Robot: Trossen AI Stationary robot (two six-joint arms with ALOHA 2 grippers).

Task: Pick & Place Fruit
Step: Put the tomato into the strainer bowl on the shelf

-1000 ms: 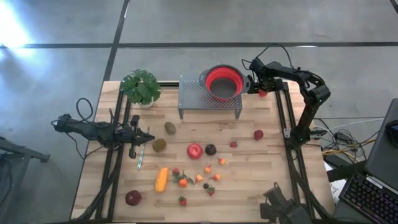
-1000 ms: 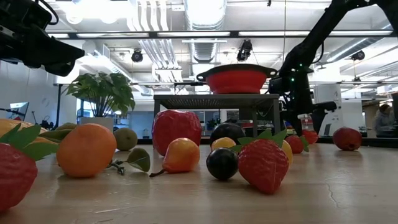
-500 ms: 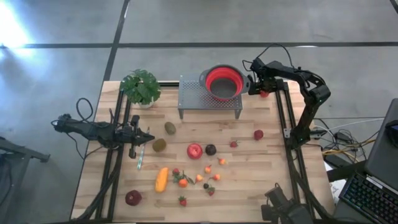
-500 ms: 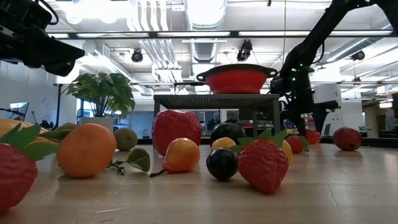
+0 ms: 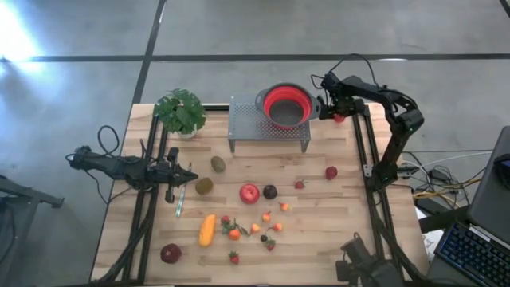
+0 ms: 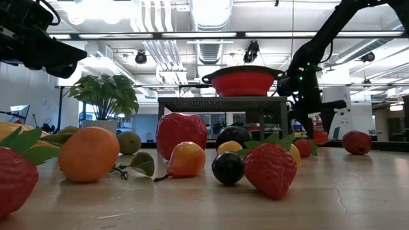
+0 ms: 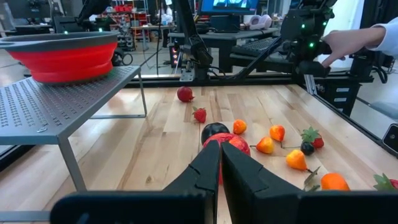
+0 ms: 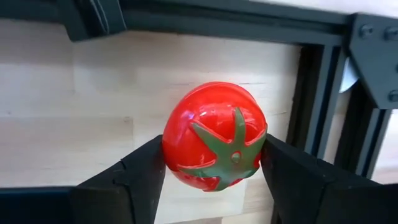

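Tomato (image 8: 214, 137) pinched in right pincer (image 8: 211, 163); left pincer (image 7: 220, 163) pressed together.

Wooden table (image 5: 335, 215) is carrying everything. Near the left gripper (image 5: 190, 177), on its inner side: two kiwis (image 5: 217, 164) (image 5: 204, 186), red apple (image 5: 249, 193) and dark plum (image 5: 270, 191) sitting further out. Long orange piece (image 5: 207, 229) and dark-red round fruit (image 5: 170, 253) lying toward the front edge, small strawberries and orange bits (image 5: 253, 229) scattered beside them. Perforated metal stand (image 5: 255, 127) standing at the back, just beside the right gripper (image 5: 338, 118). Potted plant (image 5: 181, 112) sitting at the back-left corner. Lone red fruit (image 5: 331, 172) lying well in front of the right gripper.
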